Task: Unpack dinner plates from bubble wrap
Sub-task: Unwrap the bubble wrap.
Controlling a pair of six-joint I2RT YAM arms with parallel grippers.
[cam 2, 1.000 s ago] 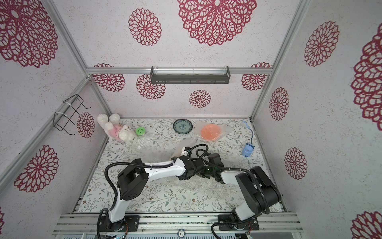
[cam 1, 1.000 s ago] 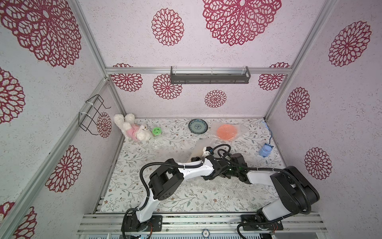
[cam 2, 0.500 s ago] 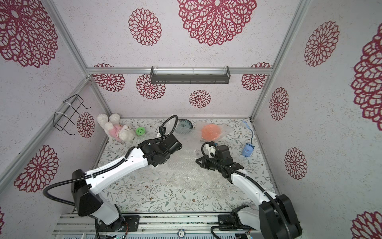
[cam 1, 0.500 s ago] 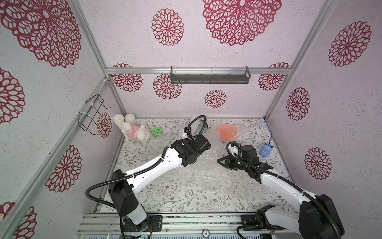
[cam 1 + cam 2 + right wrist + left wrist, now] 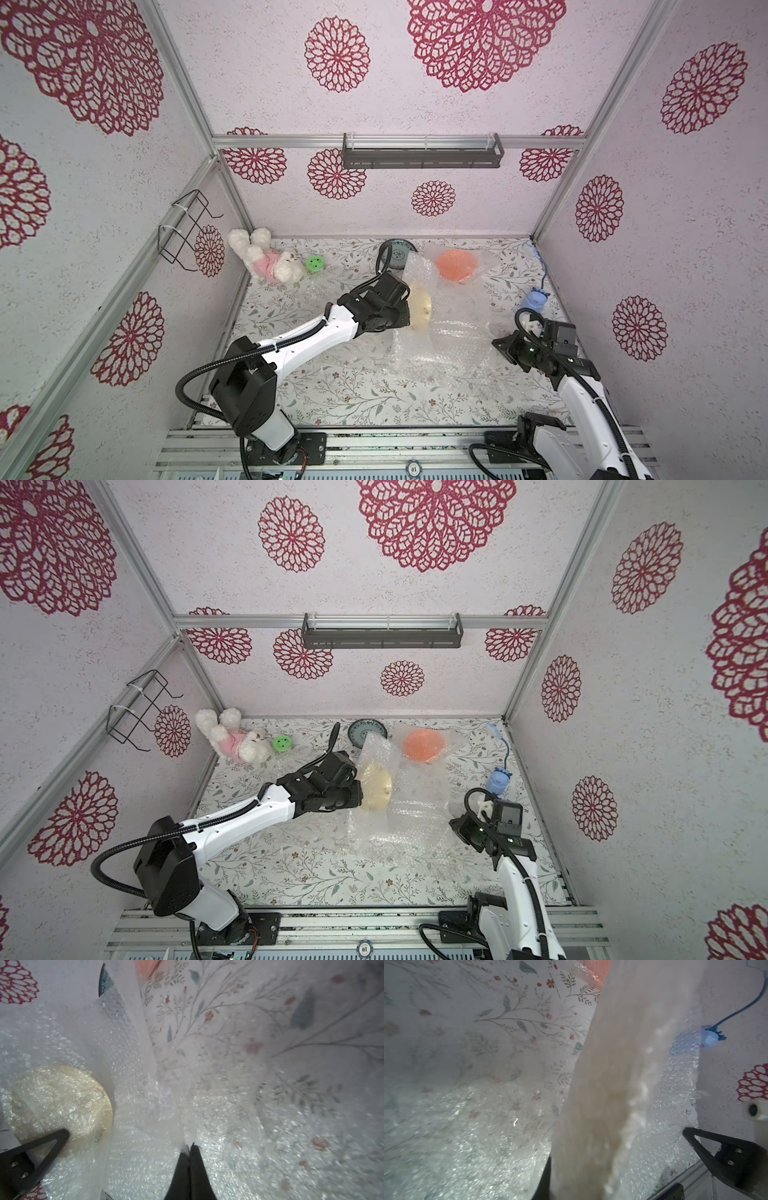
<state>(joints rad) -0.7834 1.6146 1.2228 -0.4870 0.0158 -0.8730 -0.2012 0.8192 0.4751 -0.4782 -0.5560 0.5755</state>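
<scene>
Peeling is clearly under way now: the cream flowered dinner plate [image 5: 420, 309] is held up on edge near the middle of the floral-print table [image 5: 332, 395], clamped by the left gripper [image 5: 407, 309], with the clear bubble wrap [image 5: 453, 345] still draped over it. An edge of that sheet is pinched tight in the right gripper [image 5: 189, 1148], parked out at about 4 o'clock.

A second ago both grippers were bunched together at the centre. Since then they've been pulled apart and the sheet has been drawn out between them. So the cream flowered dinner plate is judged half freed, not bare yet.

The plain orange plate [image 5: 457, 266] at 1 o'clock is still wrapped, while the blue-green patterned plate [image 5: 368, 732] at 12 looks bare. No black plate can be seen.
</scene>
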